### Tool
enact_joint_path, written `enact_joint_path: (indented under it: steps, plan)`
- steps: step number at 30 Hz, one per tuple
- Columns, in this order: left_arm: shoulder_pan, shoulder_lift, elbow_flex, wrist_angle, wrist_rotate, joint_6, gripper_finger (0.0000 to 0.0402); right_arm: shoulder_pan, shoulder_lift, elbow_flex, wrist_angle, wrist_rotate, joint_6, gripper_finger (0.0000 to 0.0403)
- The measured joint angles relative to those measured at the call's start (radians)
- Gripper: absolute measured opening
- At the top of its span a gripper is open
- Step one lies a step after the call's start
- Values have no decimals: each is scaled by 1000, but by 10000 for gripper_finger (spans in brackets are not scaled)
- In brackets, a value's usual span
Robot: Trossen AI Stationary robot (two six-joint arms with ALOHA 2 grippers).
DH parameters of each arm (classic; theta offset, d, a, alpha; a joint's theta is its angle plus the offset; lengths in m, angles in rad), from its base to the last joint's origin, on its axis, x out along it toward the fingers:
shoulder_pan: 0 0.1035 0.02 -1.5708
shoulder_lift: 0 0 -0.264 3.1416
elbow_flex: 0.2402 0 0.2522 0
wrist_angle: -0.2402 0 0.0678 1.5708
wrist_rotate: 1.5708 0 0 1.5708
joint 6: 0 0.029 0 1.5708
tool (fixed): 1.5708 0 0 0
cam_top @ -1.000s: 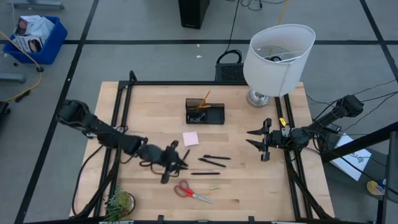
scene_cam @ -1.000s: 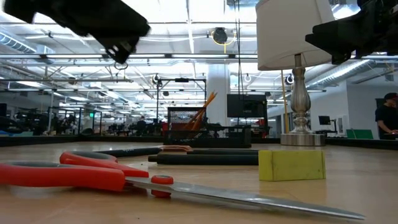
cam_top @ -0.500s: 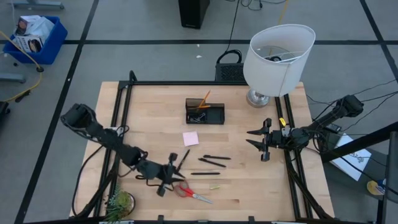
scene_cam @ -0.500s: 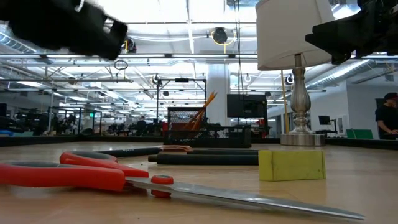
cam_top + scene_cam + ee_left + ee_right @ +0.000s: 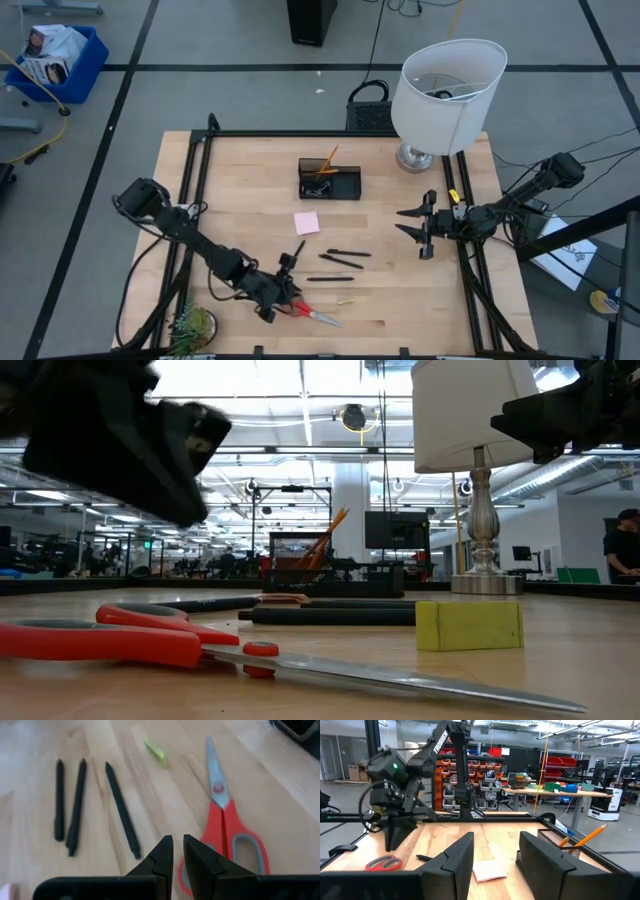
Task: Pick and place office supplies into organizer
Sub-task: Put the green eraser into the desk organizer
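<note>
Red-handled scissors (image 5: 308, 311) lie flat near the table's near edge, also in the low view (image 5: 150, 641) and the left wrist view (image 5: 225, 827). My left gripper (image 5: 287, 295) hovers just left of their handles, fingers shut (image 5: 178, 851), touching nothing. Three black pens (image 5: 340, 263) and a pink pad (image 5: 306, 222) lie mid-table. The black organizer (image 5: 330, 180) stands farther back with an orange pencil in it. My right gripper (image 5: 424, 226) waits open by the right edge (image 5: 495, 855).
A small yellow-green block (image 5: 345, 299) lies right of the scissors (image 5: 468, 625). A short dark stick (image 5: 297, 251) lies beside the pad. A white lamp (image 5: 445, 90) stands at the far right corner, and a small green plant (image 5: 190, 328) at the near left corner.
My left gripper has moved toward the table's near edge and down, ending beside the scissors' handles; in the low view it looms larger and lower. The right arm and the table's items have stayed put.
</note>
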Motion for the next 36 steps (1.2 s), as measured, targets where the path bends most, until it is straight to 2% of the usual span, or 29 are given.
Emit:
enact_joint_path:
  steps: [6,9,14,23,27,30,32,36]
  plan:
    - [2,-1,95,-246,10,-42,51,0,5,0,-2,0,0,153]
    - [-4,-2,121,-298,18,-71,51,0,5,0,0,0,0,153]
    - [-24,-2,132,-329,86,-25,51,0,5,0,-3,0,0,153]
    - [-9,20,135,-314,74,-164,51,0,5,0,-2,0,0,153]
    - [-10,21,134,-318,119,-173,51,0,5,0,-1,0,0,153]
    - [-21,22,134,-283,120,-242,51,0,5,0,-1,0,0,153]
    - [-17,21,134,-253,74,-325,51,0,5,0,-2,0,0,153]
    - [-7,17,133,-122,37,-605,51,0,5,0,-2,0,0,153]
